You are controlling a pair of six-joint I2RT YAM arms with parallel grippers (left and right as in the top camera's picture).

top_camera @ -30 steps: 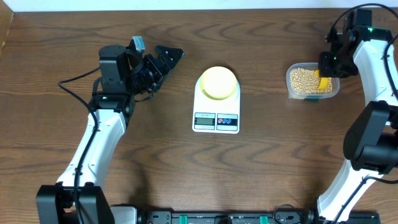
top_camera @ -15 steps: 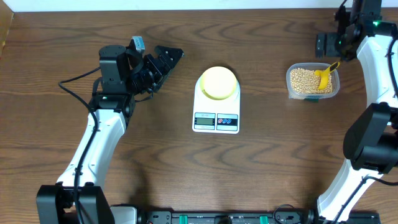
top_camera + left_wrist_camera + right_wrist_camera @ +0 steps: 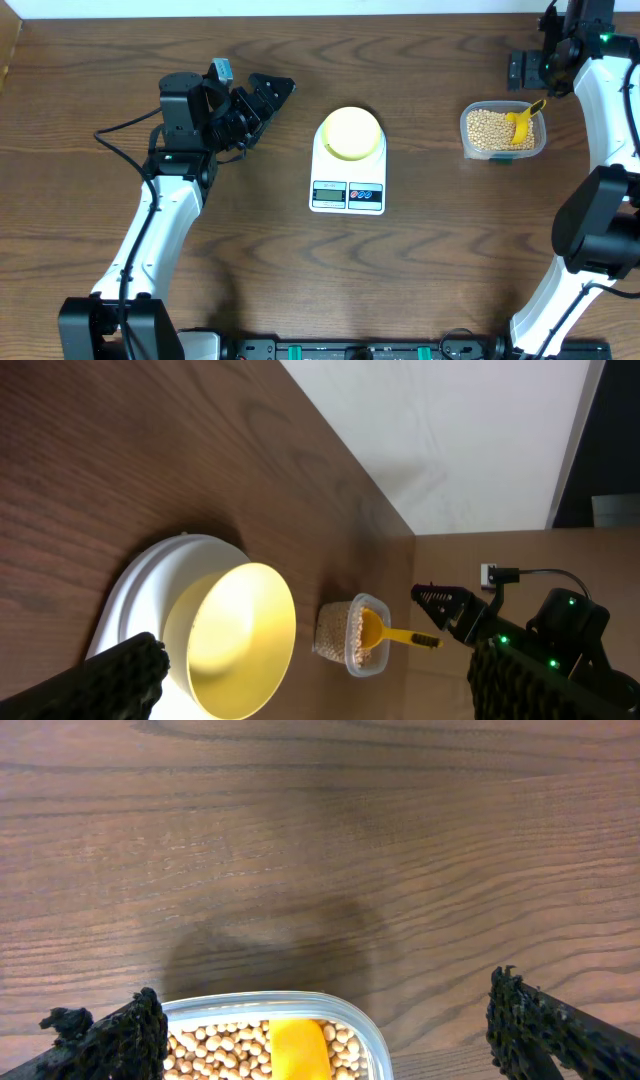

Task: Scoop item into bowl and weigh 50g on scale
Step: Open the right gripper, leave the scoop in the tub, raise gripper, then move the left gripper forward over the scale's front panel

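Observation:
The pale-yellow bowl (image 3: 351, 133) stands on the white scale (image 3: 347, 192) at mid-table; the left wrist view shows the bowl (image 3: 235, 640) lit from inside. The item, tan grains (image 3: 488, 128), fills a clear container (image 3: 470, 140) to the right, with a yellow scoop (image 3: 522, 121) lying in it, handle pointing back and right. My right gripper (image 3: 527, 70) hovers open behind the container, holding nothing; its wrist view shows the grains (image 3: 215, 1050) and scoop (image 3: 298, 1052) below it. My left gripper (image 3: 268, 100) is open, well left of the scale.
Brown wooden table (image 3: 440, 260) with a white wall along its far edge. In the left wrist view the scale (image 3: 130, 600), the container (image 3: 345, 640), the scoop (image 3: 385, 632) and my right gripper (image 3: 450, 610) line up away from the camera.
My right gripper opened, let go of the scoop, and pulled back from the container toward the table's far edge. The scoop stays resting in the grains. The left arm has not moved.

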